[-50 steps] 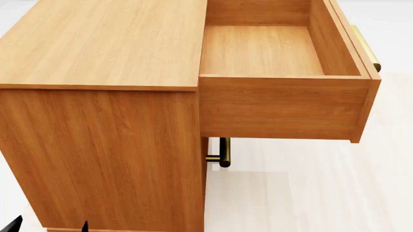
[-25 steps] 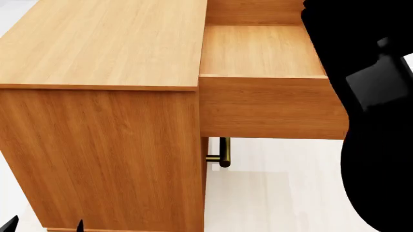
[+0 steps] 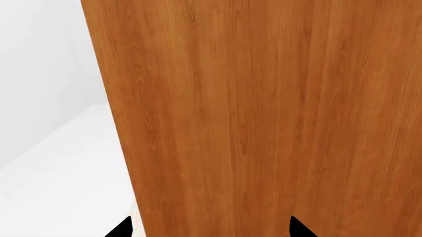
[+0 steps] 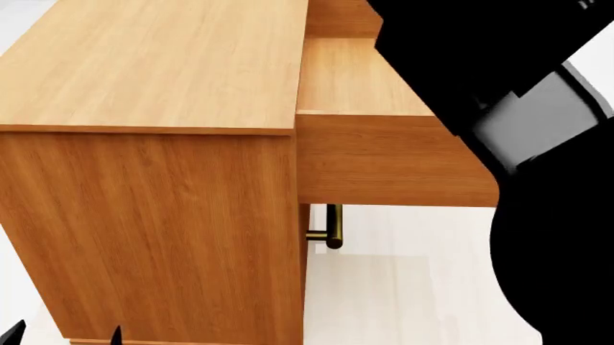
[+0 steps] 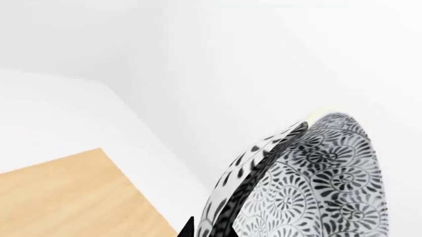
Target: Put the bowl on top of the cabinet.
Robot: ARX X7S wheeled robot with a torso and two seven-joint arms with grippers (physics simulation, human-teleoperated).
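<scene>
Showing no writing: bowl [image 5: 310, 182], cabinet [image 4: 154, 65].

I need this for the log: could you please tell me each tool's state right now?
Left tool: open, holding nothing, facing the cabinet.
Right tool: closed on the bowl.

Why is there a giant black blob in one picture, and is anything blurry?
Head view: the blob is the robot's own right arm, very close to the camera, rendered flat black, hiding part of the open drawer. Right wrist view: the bowl looks sharp, pattern crisp, against plain white. Left wrist view: the cabinet side fills most of the frame, evenly lit, no glare.
</scene>
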